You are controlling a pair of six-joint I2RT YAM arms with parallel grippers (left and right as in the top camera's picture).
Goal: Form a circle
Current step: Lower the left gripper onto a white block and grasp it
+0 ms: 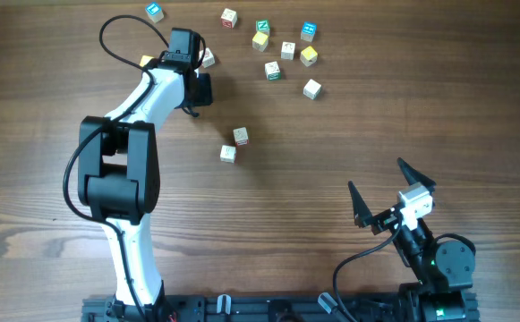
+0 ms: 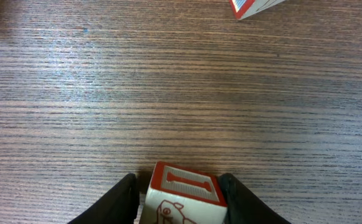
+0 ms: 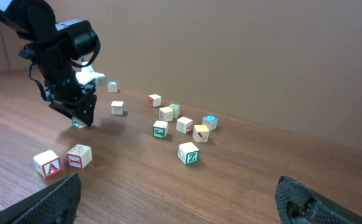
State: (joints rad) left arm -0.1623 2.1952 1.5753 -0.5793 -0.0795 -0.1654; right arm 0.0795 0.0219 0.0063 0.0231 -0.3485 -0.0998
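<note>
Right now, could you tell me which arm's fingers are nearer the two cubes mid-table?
Left. Its fingers are just beyond and left of the two cubes; the right fingers sit far off to their right.

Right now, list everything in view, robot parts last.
cube cluster: eight; red, green, blue, yellow, pale faces; far side, right of centre
cube pair: two; pale, red print; mid-table, close together
blue-faced cube: one; blue; far edge, left
pale cube: one; pale; beside the left arm
yellow cube: one; yellow; partly hidden by the left arm
red-faced cube: one; pale, red top; between the fingers of the left end effector
table: one; brown wood; under everything
left end effector: one; black; flanking the red-faced cube, grip unclear
right end effector: one; black; open, empty, near right
</note>
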